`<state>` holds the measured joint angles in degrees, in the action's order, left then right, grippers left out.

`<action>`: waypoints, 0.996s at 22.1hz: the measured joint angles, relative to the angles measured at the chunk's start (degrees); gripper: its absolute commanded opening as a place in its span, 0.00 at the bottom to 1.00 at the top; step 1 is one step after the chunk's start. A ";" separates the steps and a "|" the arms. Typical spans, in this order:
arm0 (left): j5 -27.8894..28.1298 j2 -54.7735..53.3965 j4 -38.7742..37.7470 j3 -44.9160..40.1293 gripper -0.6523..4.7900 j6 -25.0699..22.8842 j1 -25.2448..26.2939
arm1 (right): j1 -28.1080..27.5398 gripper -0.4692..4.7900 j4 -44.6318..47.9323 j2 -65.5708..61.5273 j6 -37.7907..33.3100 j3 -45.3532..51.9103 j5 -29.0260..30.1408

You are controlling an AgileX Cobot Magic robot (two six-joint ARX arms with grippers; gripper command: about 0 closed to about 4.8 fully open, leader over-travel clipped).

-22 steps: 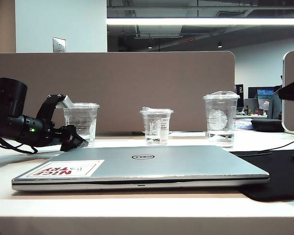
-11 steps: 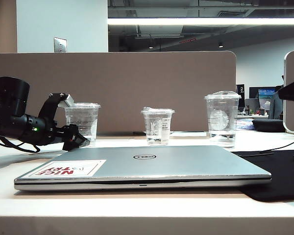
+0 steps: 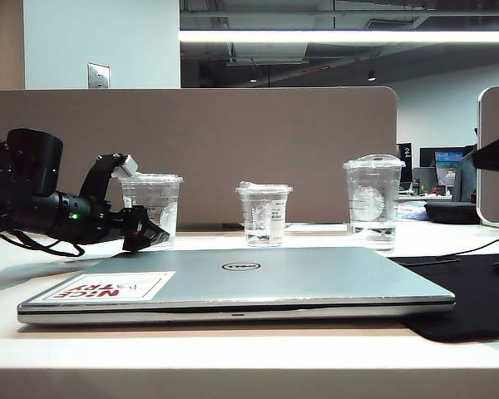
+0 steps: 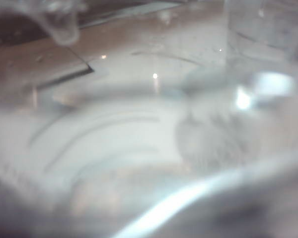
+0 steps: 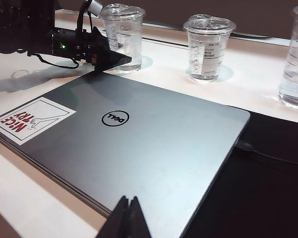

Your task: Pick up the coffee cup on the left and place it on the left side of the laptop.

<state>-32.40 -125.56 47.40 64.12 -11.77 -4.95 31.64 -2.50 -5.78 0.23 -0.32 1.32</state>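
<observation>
At the left of the exterior view, the left gripper (image 3: 140, 202) was spread wide around the coffee cup (image 3: 152, 208), behind the laptop (image 3: 233, 283); the grasp seemed in hand, and next the fingers should close. The right gripper (image 5: 127, 218), pressed together, hung off to the right of the laptop. The smaller cup (image 3: 264, 214) and the taller cup (image 3: 373, 201) stood well apart, not in the way.
</observation>
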 measured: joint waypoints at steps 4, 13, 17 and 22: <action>0.55 0.00 0.37 0.02 1.00 0.00 0.02 | 0.02 0.08 0.00 0.00 0.00 0.00 0.00; 0.52 0.00 0.37 0.02 0.79 0.00 -0.02 | 0.02 0.08 0.00 0.00 0.00 0.00 0.00; 0.94 0.00 0.39 0.02 0.77 0.00 -0.02 | 0.02 0.08 0.00 0.00 0.00 0.00 0.00; 1.86 -0.02 0.59 0.02 0.72 0.02 -0.04 | 0.02 0.08 0.00 0.00 -0.02 0.00 0.00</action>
<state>-30.55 -125.58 47.99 64.14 -11.75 -4.99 31.66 -2.50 -5.78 0.21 -0.32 1.32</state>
